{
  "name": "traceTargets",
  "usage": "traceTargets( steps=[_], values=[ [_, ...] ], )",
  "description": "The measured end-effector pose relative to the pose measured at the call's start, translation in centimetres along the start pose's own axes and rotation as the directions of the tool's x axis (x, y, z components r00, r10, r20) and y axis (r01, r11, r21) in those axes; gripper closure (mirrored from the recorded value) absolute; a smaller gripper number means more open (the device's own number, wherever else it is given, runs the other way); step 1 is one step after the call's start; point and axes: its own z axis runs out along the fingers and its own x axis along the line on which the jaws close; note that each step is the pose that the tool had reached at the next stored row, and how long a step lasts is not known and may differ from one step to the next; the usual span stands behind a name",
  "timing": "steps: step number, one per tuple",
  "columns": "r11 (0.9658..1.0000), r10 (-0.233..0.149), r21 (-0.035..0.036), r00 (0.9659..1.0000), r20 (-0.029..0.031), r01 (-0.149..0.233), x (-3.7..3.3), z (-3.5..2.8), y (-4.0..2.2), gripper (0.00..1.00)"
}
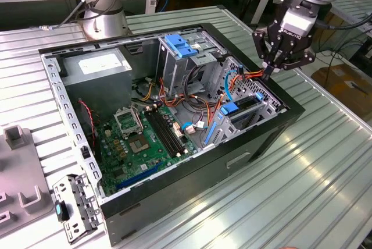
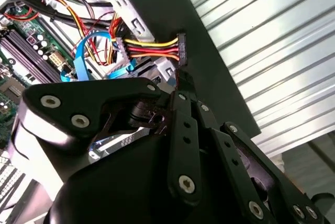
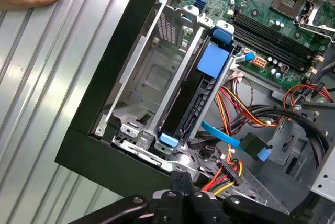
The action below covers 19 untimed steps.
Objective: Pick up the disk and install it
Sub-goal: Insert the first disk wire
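Exterior view: the gripper [image 1: 268,73] hangs over a corner of the case [image 1: 261,141], fingers pressed together at the black plug [image 2: 181,45] of the coloured wires [image 2: 152,48]; I cannot tell if they pinch it. The disk [image 3: 194,101] stands on edge in the metal bay [image 3: 152,77], with a blue rail [image 3: 222,34] at each end; no writing on it can be made out.

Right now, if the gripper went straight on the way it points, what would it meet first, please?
Most likely the black power connector on the coloured wires, just ahead of the gripper, though depth is unclear.
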Motion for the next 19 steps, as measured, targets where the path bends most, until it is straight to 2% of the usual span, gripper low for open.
traceTargets(
  steps=[4, 5, 7, 9, 12, 19],
  values=[
    [1.0000, -0.007, 0.0003, 1.0000, 0.0005, 0.007, -0.55, 0.00, -0.49, 0.89],
    [0.9998, -0.021, 0.0007, 0.9998, 0.0008, 0.021, -0.75, 0.00, -0.62, 0.82],
    [0.9990, -0.045, 0.0016, 0.9990, 0.0015, 0.045, -0.74, 0.00, -0.73, 0.82],
    [0.9960, -0.089, 0.0032, 0.9960, 0.0028, 0.089, -0.69, 0.00, -0.85, 0.82],
    [0.9915, -0.130, 0.0049, 0.9915, 0.0041, 0.130, -0.65, 0.02, -0.92, 0.82],
    [0.9912, -0.133, 0.0050, 0.9912, 0.0041, 0.133, -0.64, 0.01, -0.93, 0.82]
  ],
)
